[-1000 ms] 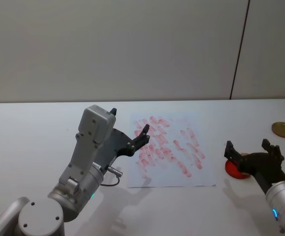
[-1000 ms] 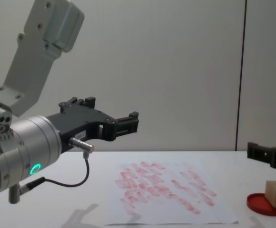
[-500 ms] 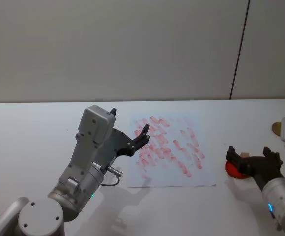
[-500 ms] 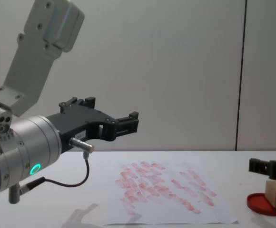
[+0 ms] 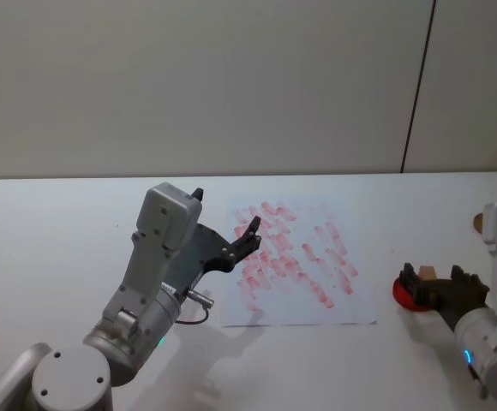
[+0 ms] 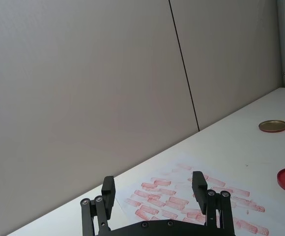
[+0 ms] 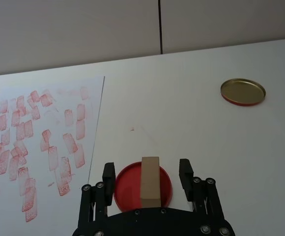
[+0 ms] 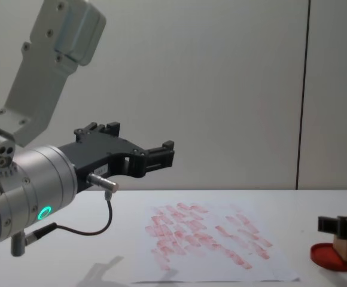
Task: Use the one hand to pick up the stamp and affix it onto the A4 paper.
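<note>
In the head view, the black 2-finger right gripper [image 5: 434,278], on a silver-white arm with a cyan light, is low at the right side of the white table [image 5: 60,223]. Its fingers are spread, 1 on each side of the small tan wooden block stamp [image 5: 426,273]. The stamp stands on the flat round red ink pad [image 5: 401,297]. The white A4 paper [image 5: 317,300], covered with rows of red-pink marks, lies flat in the middle of the table, well apart from the pad. The black left gripper [image 5: 228,214] hangs above the left edge of the paper.

In the left wrist view, the left gripper [image 6: 153,183] has its 2 fingers wide apart and holds nothing. A round gold metal lid [image 6: 272,126] lies far on the table.

In the right wrist view, the stamp [image 7: 150,182] stands upright across the middle of the ink pad [image 7: 125,187]. A gap shows between it and each finger, so nothing is pinched.

In the chest view, the right gripper [image 8: 341,225] is level with the top of the stamp [image 8: 344,247].
</note>
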You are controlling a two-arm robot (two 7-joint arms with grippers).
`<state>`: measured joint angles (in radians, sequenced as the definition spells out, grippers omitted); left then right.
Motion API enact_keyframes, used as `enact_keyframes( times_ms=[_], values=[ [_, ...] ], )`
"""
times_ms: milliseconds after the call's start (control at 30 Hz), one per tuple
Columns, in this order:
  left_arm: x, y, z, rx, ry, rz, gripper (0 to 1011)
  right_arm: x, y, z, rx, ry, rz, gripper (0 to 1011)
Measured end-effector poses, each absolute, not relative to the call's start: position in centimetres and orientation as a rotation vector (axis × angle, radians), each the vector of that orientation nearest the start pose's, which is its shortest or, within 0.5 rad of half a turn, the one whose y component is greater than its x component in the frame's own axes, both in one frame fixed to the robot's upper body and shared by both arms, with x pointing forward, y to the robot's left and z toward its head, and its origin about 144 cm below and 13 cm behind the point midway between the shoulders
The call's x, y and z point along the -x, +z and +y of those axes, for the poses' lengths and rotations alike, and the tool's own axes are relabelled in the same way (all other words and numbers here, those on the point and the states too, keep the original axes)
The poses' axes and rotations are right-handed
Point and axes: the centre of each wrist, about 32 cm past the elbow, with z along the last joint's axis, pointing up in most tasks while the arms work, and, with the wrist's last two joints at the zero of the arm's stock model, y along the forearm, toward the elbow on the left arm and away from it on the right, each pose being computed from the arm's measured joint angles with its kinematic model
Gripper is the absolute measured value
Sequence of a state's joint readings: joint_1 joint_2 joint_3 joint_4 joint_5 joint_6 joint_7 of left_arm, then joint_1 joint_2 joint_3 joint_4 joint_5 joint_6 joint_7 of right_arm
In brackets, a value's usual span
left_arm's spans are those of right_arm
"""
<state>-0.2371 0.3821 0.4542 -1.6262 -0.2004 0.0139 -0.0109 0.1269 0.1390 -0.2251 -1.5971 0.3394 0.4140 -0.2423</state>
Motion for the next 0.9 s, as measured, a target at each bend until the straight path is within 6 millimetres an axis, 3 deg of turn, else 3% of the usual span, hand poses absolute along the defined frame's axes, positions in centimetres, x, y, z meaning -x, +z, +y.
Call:
enact_keyframes(
  times_ms=[167,233,433,600,900],
  values=[
    [-49.2,120.4,19.8,-0.061,1.124,-0.267,993,-49.1,118.0,-19.4,0.201,-1.523,0.355,705],
    [-49.2,120.4,19.8,-0.061,1.124,-0.268,993,-49.2,117.9,-19.4,0.205,-1.523,0.360,601],
    [-49.2,120.4,19.8,-0.061,1.124,-0.268,993,-49.6,117.7,-19.4,0.217,-1.520,0.372,444],
    [-49.2,120.4,19.8,-0.061,1.124,-0.268,993,-49.8,117.6,-19.3,0.227,-1.517,0.377,248],
    [-49.2,120.4,19.8,-0.061,1.124,-0.268,993,-49.9,117.6,-19.1,0.244,-1.517,0.376,219]
  ],
)
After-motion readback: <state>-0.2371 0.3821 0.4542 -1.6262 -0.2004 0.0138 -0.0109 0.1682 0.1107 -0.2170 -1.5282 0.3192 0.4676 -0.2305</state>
